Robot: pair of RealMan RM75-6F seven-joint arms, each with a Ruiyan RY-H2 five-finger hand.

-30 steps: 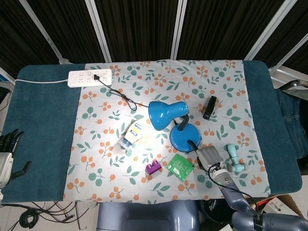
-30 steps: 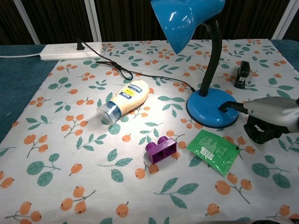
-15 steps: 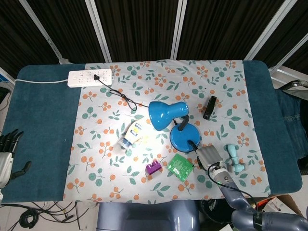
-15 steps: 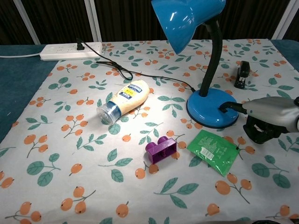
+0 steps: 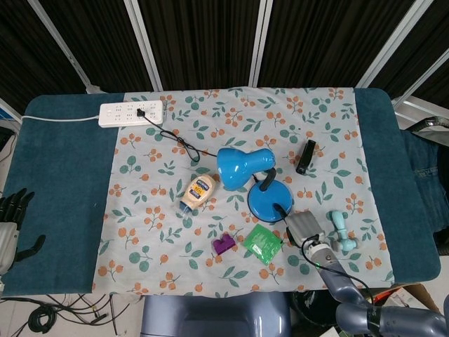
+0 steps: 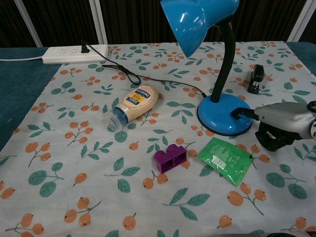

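At the far left edge of the table we are keeping the left hand [image 5: 10,223] raised above the dark blue cover, holding nothing, the fingers lying straight side by side and the thumb standing apart; it is well apart from everything else. The blue desk lamp [image 5: 242,166] is standing near the middle of the flowered cloth, and its round base [image 6: 223,114] is just beside the right hand [image 6: 284,118]. One dark fingertip [image 6: 242,112] of this hand is touching the black switch spot on the base. The other fingers are hidden under the hand, so we cannot tell how they are lying. As we judge it, the work in hand is pressing this switch. To do it well we are keeping the push straight down and light, so that the base is not sliding towards the green packet [image 6: 226,159] or pulling on the black cable [image 6: 123,74]. Only the head view is showing the left hand, and also a light blue T-shaped object [image 5: 341,230] to the right of the right hand. Only the chest view is showing the fingertip's contact with the base. Both views are showing the white power strip [image 5: 131,112], the lying sauce bottle [image 5: 197,194], the purple block [image 5: 224,244] and the black stapler [image 5: 306,156].
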